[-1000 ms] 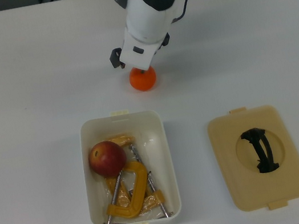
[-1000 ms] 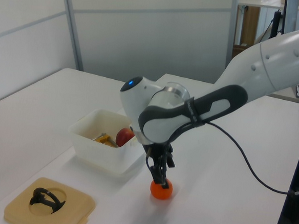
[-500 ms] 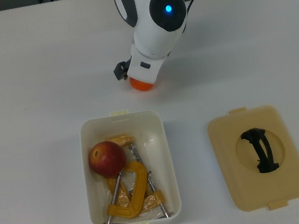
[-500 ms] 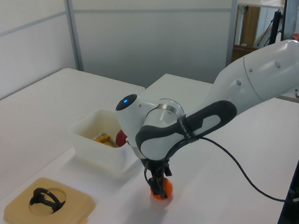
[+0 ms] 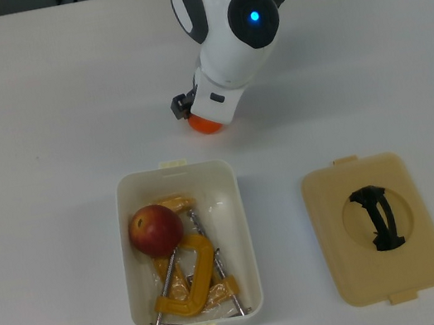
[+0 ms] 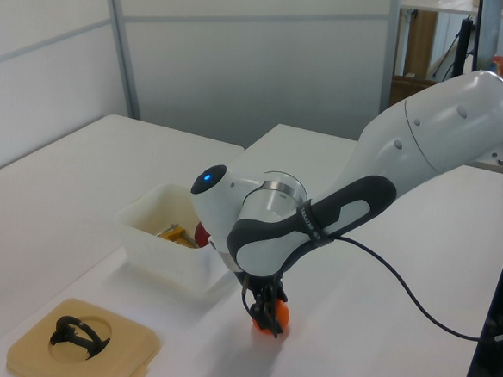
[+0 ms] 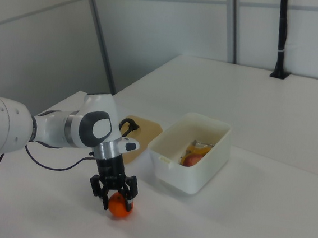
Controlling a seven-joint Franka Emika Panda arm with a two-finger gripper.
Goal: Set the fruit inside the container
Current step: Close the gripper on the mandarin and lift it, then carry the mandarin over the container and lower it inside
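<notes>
While the red apple already lies in the white rectangular plastic tub, the end effector straddles the small bright orange directly beneath it on the bench, fingers spread around it.

Franka Panda arm: smooth, rounded white shell segments joined by dark grey to black bands at the joints. A round blue indicator light glows on a dark circular cap at the wrist; a silver metallic ring sits behind the last joint. A black cable runs in a loop from the wrist back along the arm. The gripper is black with two short black fingers below a white flange.
</notes>
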